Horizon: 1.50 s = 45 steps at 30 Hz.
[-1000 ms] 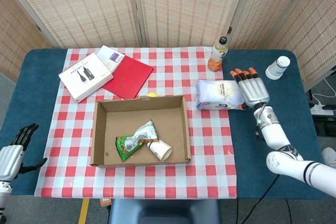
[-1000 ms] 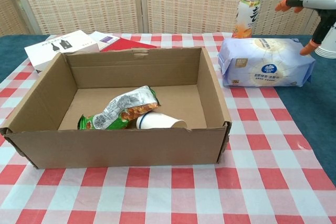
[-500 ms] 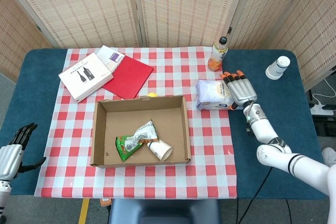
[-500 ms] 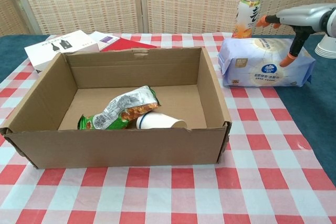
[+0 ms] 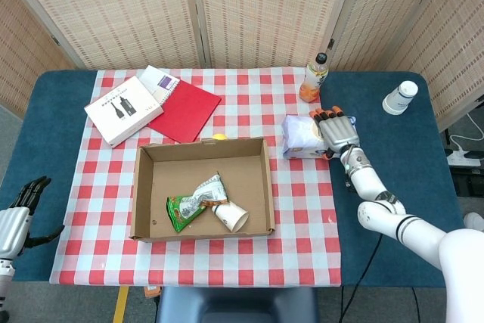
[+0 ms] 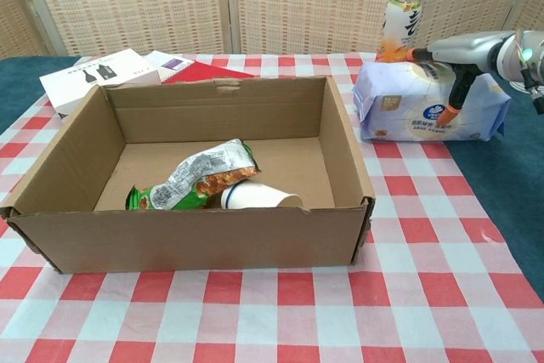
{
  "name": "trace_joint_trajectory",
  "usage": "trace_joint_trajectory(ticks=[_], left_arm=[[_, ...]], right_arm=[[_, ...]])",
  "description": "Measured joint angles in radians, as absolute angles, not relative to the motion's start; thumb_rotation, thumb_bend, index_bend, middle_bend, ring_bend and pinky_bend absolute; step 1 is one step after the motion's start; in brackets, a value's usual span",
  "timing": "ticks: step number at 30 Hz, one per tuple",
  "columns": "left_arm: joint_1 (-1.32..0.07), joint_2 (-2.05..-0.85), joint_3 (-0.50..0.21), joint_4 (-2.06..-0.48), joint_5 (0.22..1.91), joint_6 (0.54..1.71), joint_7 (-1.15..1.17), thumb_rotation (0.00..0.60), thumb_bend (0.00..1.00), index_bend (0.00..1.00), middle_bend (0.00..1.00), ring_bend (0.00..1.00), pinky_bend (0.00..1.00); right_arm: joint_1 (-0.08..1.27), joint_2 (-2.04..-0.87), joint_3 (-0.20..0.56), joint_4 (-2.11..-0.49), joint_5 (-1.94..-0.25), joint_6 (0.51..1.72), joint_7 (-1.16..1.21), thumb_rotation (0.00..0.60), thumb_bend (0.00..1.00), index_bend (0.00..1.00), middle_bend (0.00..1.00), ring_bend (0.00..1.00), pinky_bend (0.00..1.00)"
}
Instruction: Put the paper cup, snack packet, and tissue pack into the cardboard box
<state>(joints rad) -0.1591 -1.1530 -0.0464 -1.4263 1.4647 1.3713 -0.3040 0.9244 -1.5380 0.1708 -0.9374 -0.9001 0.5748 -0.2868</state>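
The cardboard box [image 5: 144, 187] [image 6: 187, 240] stands open at mid-table. Inside it lie the green snack packet [image 5: 193, 203] [image 6: 191, 180] and the paper cup [image 5: 231, 217] [image 6: 259, 199], tipped on its side against the packet. The white tissue pack [image 5: 301, 135] [image 6: 408, 104] lies flat on the cloth to the right of the box. My right hand [image 5: 338, 131] [image 6: 467, 47] is over the pack's right half, fingers stretched across its top and the thumb [image 6: 455, 99] down its front face. My left hand [image 5: 19, 213] hangs open over the table's left end, holding nothing.
An orange drink bottle [image 5: 314, 79] [image 6: 401, 23] stands just behind the tissue pack. A stack of white cups [image 5: 399, 97] sits far right. A white carton [image 5: 123, 110] and a red booklet [image 5: 184, 111] lie behind the box's left side.
My right hand has moved left and down, from beside the tissue pack's right end to over its top, thumb now on the front face. The pack and my left hand have not moved.
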Motion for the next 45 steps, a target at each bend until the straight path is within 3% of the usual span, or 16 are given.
trace_joint_trajectory(ticks=[2, 4, 9, 12, 14, 22, 29, 39, 45], left_arm=[[-0.159, -1.152, -0.046, -1.426, 1.466, 1.372, -0.308, 0.6, 0.21, 0.03, 0.01, 0.0, 0.23], [-0.158, -1.151, -0.046, -1.426, 1.467, 1.373, -0.309, 0.6, 0.21, 0.03, 0.01, 0.0, 0.23], [-0.158, -1.151, -0.046, -1.426, 1.466, 1.372, -0.311, 0.6, 0.21, 0.03, 0.01, 0.0, 0.23], [-0.158, -1.151, -0.046, -1.426, 1.467, 1.372, -0.309, 0.6, 0.21, 0.03, 0.01, 0.0, 0.23], [-0.158, -1.151, -0.046, -1.426, 1.467, 1.372, -0.308, 0.6, 0.21, 0.03, 0.01, 0.0, 0.23], [-0.158, -1.151, -0.046, -1.425, 1.466, 1.371, -0.312, 0.6, 0.21, 0.03, 0.01, 0.0, 0.23], [-0.158, -1.149, -0.046, -1.425, 1.466, 1.37, -0.315, 0.6, 0.21, 0.03, 0.01, 0.0, 0.23], [-0.157, -1.146, -0.046, -1.433, 1.471, 1.375, -0.308, 0.6, 0.21, 0.03, 0.01, 0.0, 0.23], [-0.154, -1.142, -0.044, -1.438, 1.477, 1.383, -0.315, 0.6, 0.21, 0.03, 0.01, 0.0, 0.23]], right_arm=[[0.926, -1.55, 0.169, -0.921, -0.907, 0.568, -0.278, 0.6, 0.0, 0.0, 0.0, 0.0, 0.04], [0.924, -1.561, 0.169, -0.911, -0.925, 0.575, -0.264, 0.6, 0.0, 0.03, 0.02, 0.01, 0.14], [0.911, -1.59, 0.171, -0.879, -0.995, 0.634, -0.219, 0.6, 0.0, 0.37, 0.25, 0.27, 0.49], [0.902, -1.609, 0.174, -0.852, -1.023, 0.668, -0.194, 0.6, 0.0, 0.56, 0.37, 0.4, 0.61], [0.897, -1.619, 0.177, -0.835, -1.031, 0.673, -0.184, 0.6, 0.0, 0.62, 0.39, 0.44, 0.65], [0.877, -1.616, 0.185, -0.827, -1.071, 0.712, -0.17, 0.6, 0.01, 0.76, 0.46, 0.5, 0.7], [0.867, -1.52, 0.214, -0.959, -1.073, 0.772, -0.207, 0.6, 0.03, 0.78, 0.49, 0.53, 0.73], [0.875, -1.315, 0.301, -1.41, -1.058, 0.927, -0.399, 0.6, 0.03, 0.79, 0.51, 0.55, 0.74], [0.926, -1.257, 0.359, -1.671, -1.035, 1.004, -0.561, 0.6, 0.03, 0.8, 0.52, 0.55, 0.74]])
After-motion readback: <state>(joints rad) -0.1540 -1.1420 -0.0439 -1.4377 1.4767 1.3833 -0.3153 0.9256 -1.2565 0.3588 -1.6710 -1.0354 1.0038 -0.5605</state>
